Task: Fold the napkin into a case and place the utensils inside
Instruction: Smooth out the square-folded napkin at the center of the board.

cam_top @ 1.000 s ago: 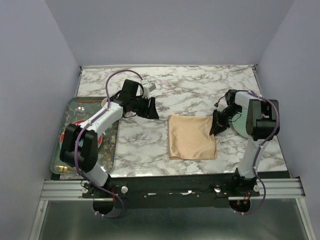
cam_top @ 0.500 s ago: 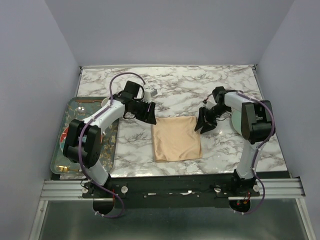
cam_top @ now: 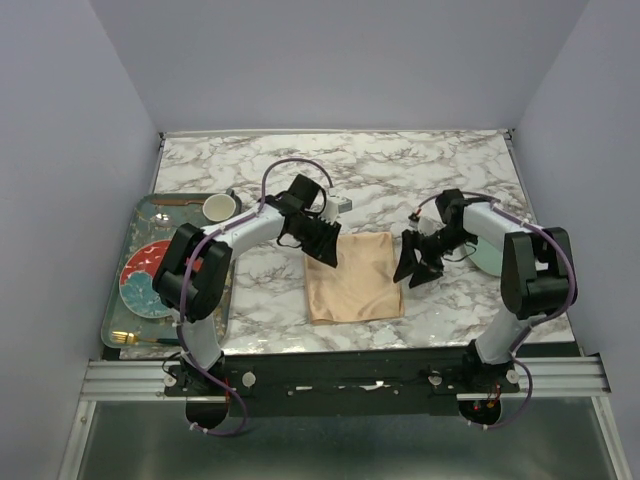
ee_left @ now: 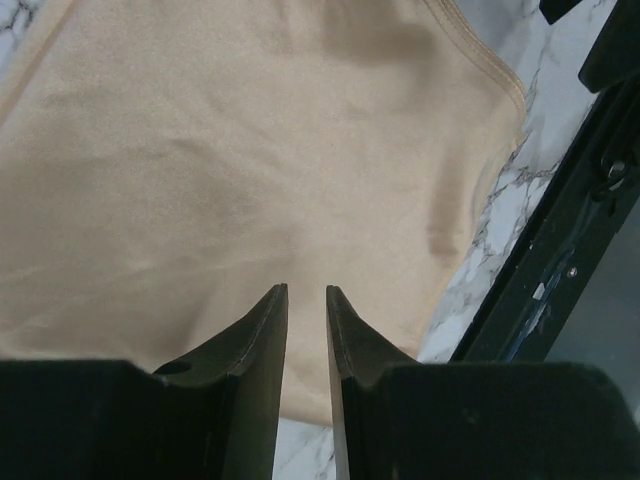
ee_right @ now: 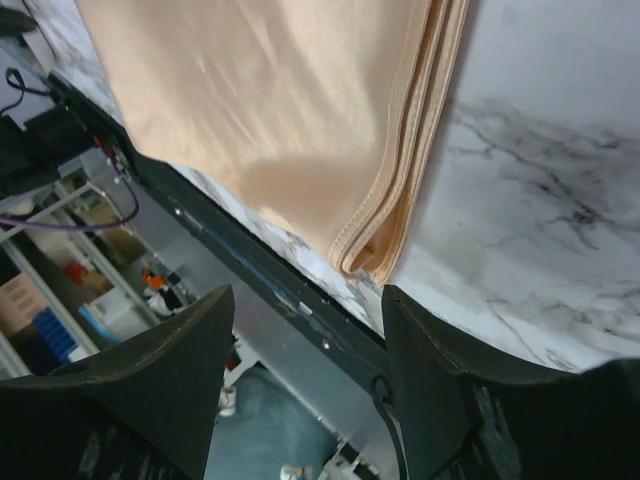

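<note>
Napkin [cam_top: 352, 280] lies folded on marble [cam_top: 420, 175], left fingers [ee_left: 258, 370] narrowly parted, right fingers [ee_right: 170, 380] spread; tray [cam_top: 140, 215] holds plate [cam_top: 148, 278], cup [cam_top: 220, 207], gold cutlery [cam_top: 140, 340]

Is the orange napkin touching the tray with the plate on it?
Apart. The top view shows bare marble table between the napkin and the tray.
</note>
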`<state>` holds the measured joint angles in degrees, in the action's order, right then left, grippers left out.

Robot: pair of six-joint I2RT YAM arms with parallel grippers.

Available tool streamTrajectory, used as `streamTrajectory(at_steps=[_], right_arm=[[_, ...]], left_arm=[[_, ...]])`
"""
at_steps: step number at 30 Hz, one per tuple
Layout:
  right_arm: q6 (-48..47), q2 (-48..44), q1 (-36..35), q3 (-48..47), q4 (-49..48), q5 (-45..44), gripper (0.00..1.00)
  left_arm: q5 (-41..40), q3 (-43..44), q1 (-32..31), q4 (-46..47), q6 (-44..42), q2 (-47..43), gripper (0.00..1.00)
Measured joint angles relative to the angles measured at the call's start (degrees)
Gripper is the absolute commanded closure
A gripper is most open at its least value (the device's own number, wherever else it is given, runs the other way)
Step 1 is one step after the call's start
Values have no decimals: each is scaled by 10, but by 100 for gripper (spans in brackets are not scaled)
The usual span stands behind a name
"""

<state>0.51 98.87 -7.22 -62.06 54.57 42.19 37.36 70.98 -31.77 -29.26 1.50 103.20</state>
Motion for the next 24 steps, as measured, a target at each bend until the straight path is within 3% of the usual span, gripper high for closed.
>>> streamTrajectory(at_steps=[9, 24], right_arm=[[-14, 23, 0, 46, -22, 48, 25], [32, 43, -7, 95, -90, 90, 19]], left_arm=[[-1, 0, -31, 11, 14, 22, 77], [-7, 5, -31, 13, 22, 58, 78]])
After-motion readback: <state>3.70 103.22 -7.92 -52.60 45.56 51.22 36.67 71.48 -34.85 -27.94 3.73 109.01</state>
